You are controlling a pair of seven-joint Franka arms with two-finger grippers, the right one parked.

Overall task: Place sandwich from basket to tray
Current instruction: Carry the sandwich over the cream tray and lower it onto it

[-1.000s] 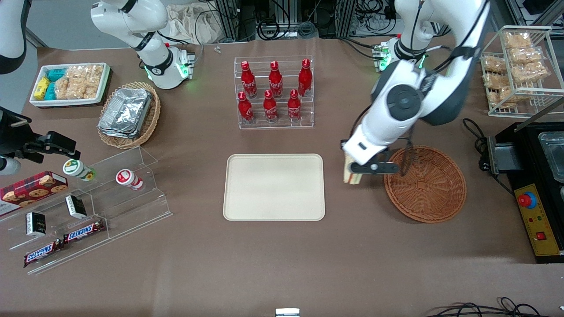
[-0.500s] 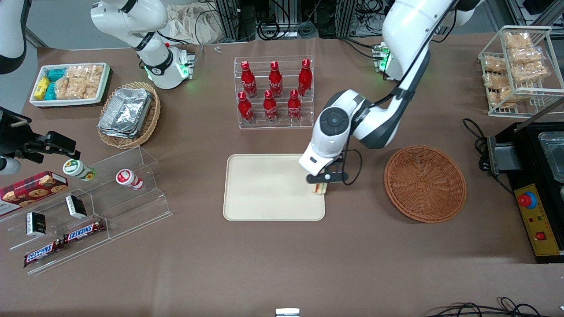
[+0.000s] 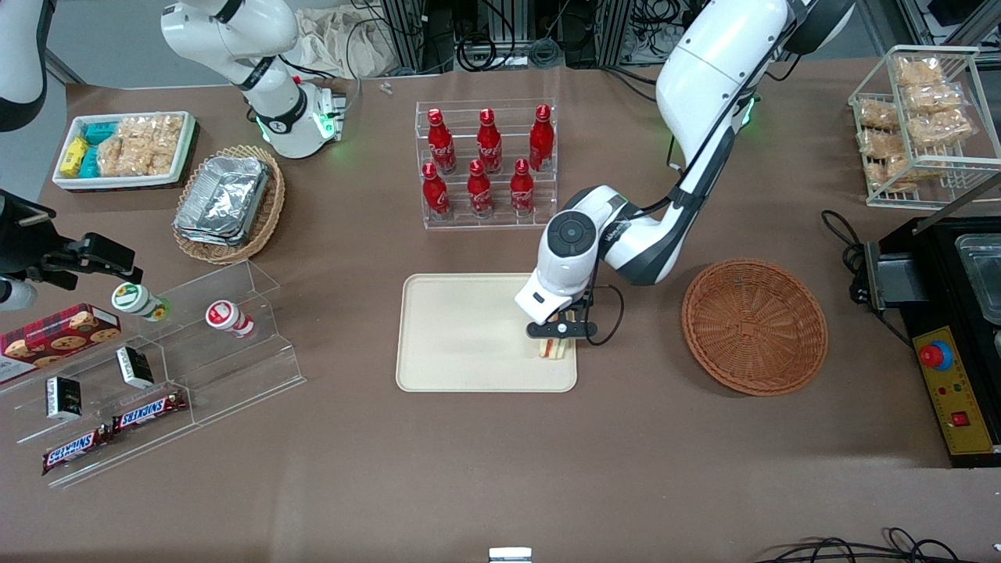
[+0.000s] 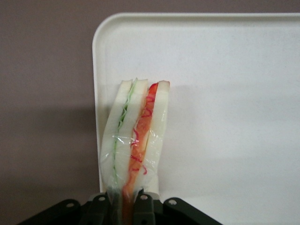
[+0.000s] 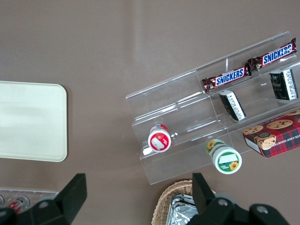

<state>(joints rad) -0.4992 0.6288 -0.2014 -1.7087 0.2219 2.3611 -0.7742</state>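
Note:
My left gripper (image 3: 557, 335) is shut on the sandwich (image 3: 554, 348), a plastic-wrapped white wedge with green and red-orange filling (image 4: 136, 140). It holds the sandwich over the cream tray (image 3: 469, 336), at the tray's corner nearest the basket and the front camera. In the wrist view the sandwich hangs just inside the tray's (image 4: 225, 75) rounded rim, and the black fingers (image 4: 144, 206) pinch its near end. The reddish-brown wicker basket (image 3: 754, 325) stands beside the tray toward the working arm's end, with nothing in it.
A clear rack of red bottles (image 3: 486, 164) stands farther from the camera than the tray. A tan basket of foil containers (image 3: 228, 203) and a clear stepped shelf with snacks (image 3: 156, 367) lie toward the parked arm's end. A black appliance (image 3: 950, 336) sits past the basket.
The gripper carried the sandwich from beside the basket across to the tray, then a little farther in over the tray's corner and lower.

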